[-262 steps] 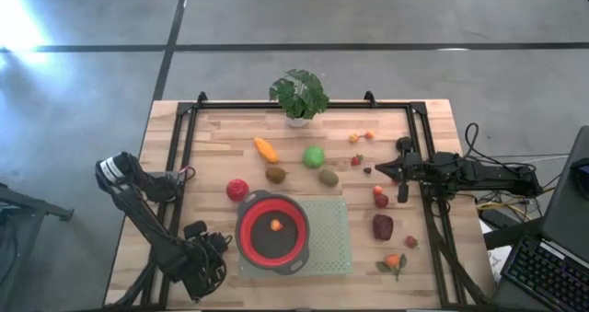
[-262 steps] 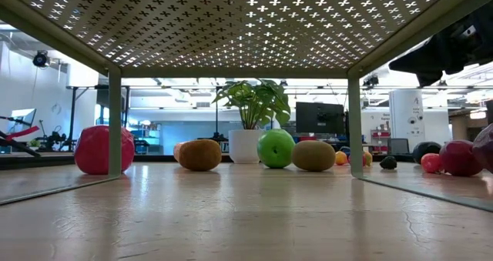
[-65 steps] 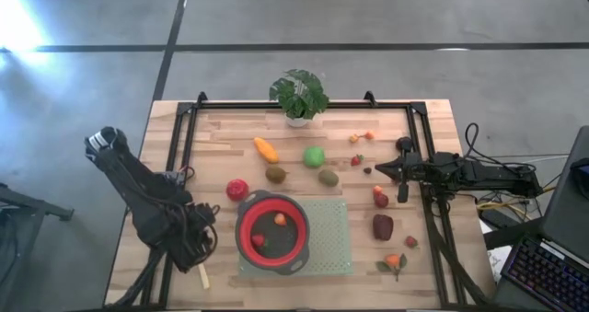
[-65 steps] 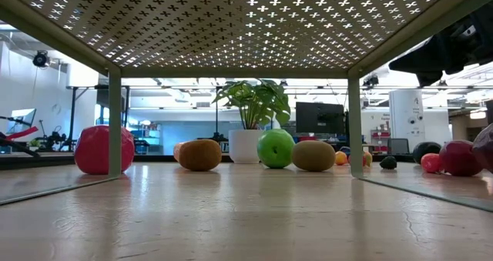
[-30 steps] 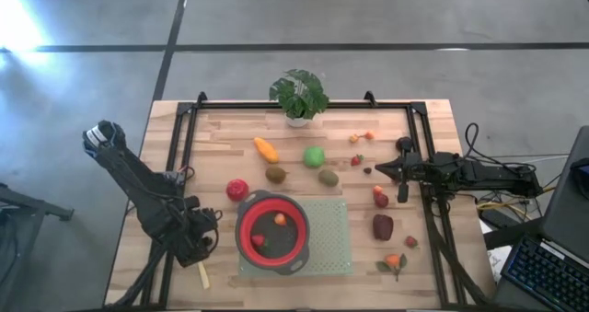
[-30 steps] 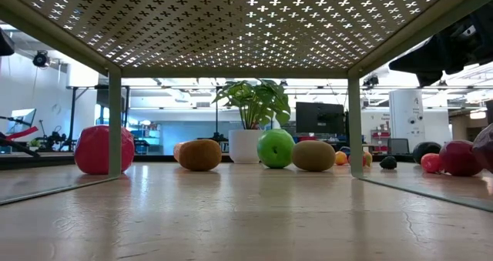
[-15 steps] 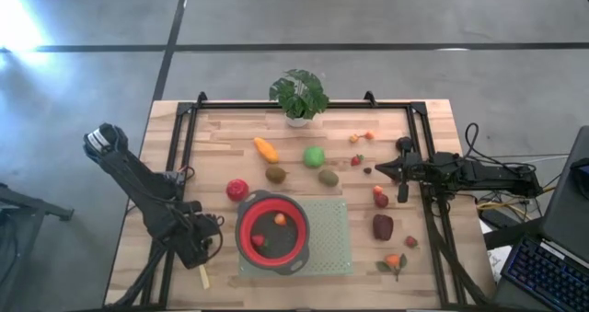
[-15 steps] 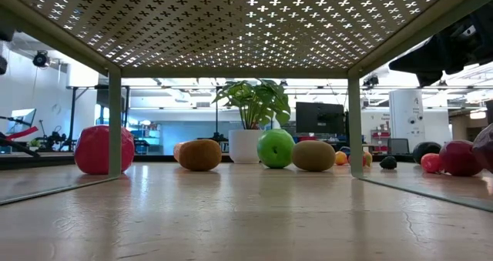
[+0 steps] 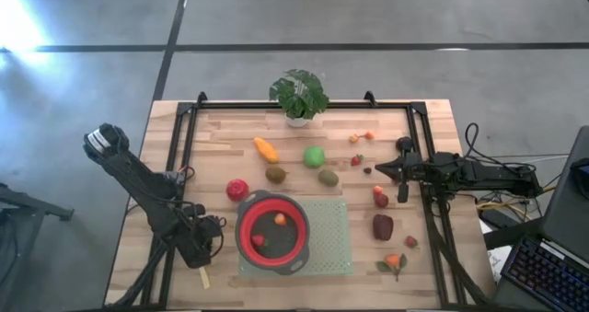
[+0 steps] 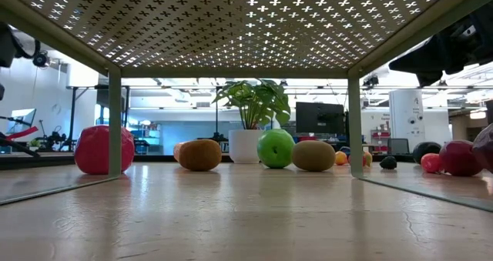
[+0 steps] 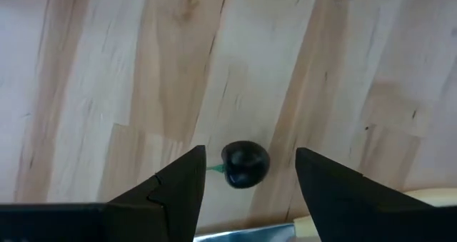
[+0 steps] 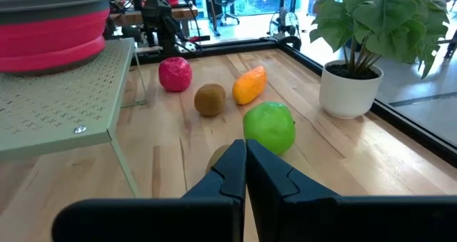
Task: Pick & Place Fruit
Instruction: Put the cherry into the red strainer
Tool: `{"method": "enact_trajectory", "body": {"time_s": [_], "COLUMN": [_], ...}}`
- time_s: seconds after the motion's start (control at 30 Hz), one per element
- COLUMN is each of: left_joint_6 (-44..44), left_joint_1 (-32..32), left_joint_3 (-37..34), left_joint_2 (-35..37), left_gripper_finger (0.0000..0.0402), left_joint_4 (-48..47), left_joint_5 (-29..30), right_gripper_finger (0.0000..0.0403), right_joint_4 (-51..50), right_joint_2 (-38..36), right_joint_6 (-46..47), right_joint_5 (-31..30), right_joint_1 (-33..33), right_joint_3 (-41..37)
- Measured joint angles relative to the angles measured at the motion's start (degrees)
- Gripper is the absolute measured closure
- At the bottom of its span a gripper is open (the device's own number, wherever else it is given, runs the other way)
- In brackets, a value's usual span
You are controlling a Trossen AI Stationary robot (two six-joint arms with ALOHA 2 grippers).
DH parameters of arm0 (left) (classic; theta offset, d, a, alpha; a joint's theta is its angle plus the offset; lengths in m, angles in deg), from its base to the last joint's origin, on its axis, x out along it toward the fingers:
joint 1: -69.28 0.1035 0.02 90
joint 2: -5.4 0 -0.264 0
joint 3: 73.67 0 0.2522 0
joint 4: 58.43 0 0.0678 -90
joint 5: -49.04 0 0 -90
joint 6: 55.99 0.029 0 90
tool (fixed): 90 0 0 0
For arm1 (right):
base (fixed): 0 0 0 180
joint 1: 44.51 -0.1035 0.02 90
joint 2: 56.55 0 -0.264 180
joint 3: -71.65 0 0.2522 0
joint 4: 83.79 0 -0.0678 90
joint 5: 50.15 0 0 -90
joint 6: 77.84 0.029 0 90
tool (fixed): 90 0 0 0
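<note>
Two fruits in, most still out.
Left pincer (image 11: 246,192) spread over a dark berry (image 11: 245,165); bowl (image 9: 272,234) beside it holds two pieces; right pincer (image 12: 245,167) pressed together, waiting.

Two dark jointed arms, black cables, wedge-shaped dark fingers (image 11: 178,192)
</note>
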State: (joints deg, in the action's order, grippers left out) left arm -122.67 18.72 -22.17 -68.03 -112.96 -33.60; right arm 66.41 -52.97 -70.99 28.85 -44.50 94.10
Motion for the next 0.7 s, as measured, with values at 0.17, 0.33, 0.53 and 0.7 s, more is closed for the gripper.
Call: {"method": "enact_trajectory", "body": {"time_s": [0.17, 0.33, 0.53, 0.7], "left_joint_6": [-1.24, -1.29, -1.45, -1.73], "left_joint_1": [0.00, 0.00, 0.00, 0.00], "left_joint_3": [-1.59, -1.59, -1.59, -1.59], "left_joint_2": [0.00, -0.09, -0.64, -3.40], "left_gripper_finger": [0.0180, 0.0180, 0.0188, 0.0208], "left_joint_4": [2.50, 2.99, 2.88, 3.61], "left_joint_5": [-0.06, -0.07, -0.10, -2.58], "right_gripper_finger": [0.0394, 0.0394, 0.0394, 0.0394], "right_joint_4": [-0.01, -0.02, 0.00, 0.00], "right_joint_2": [0.00, 0.00, 0.00, 0.00], "right_joint_6": [0.00, 0.00, 0.00, 0.00], "right_joint_5": [0.00, 0.00, 0.00, 0.00], "right_joint_1": [0.01, 0.00, 0.02, 0.01], "right_joint_3": [0.00, 0.00, 0.00, 0.00]}}
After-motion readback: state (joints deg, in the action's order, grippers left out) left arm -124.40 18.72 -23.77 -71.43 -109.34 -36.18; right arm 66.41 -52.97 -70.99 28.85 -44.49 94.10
